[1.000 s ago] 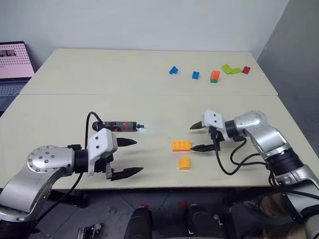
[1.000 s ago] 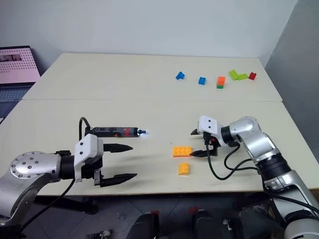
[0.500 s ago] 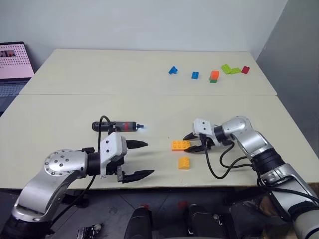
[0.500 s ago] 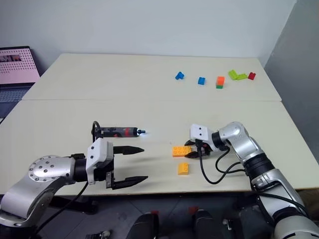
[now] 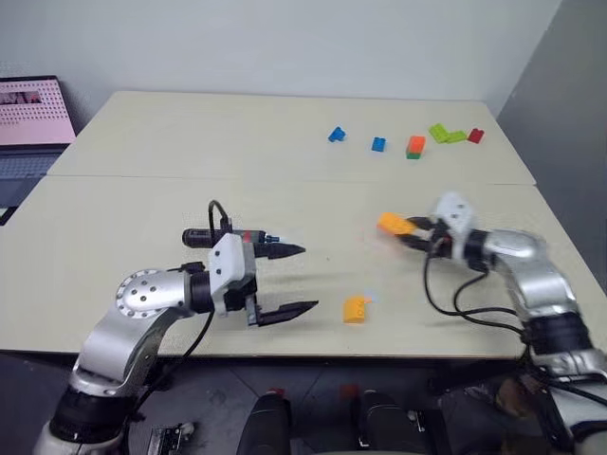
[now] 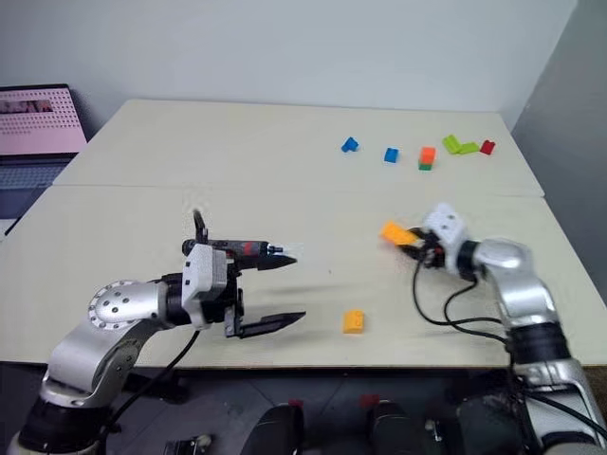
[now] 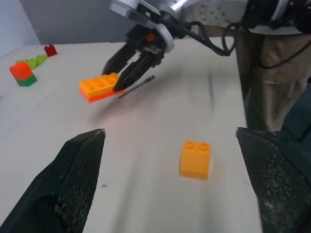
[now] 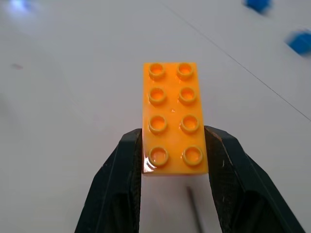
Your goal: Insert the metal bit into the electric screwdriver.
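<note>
Head view: right gripper [image 5: 415, 234] jaws clamped on the long orange plastic brick [image 5: 395, 224], probably clearing it; slim black-and-red electric screwdriver [image 5: 232, 237] on the bench. Left wrist: thin dark metal bit [image 7: 136, 86] beside that brick, left jaws wide apart

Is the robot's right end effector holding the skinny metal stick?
No, the right end effector is shut on a long orange brick, its two fingers pressing the brick's sides.

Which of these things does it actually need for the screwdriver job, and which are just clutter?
Needed: electric screwdriver; metal bit.
Clutter: long orange brick, gripped by the right claw; small orange brick; coloured bricks at the far side; laptop.
</note>
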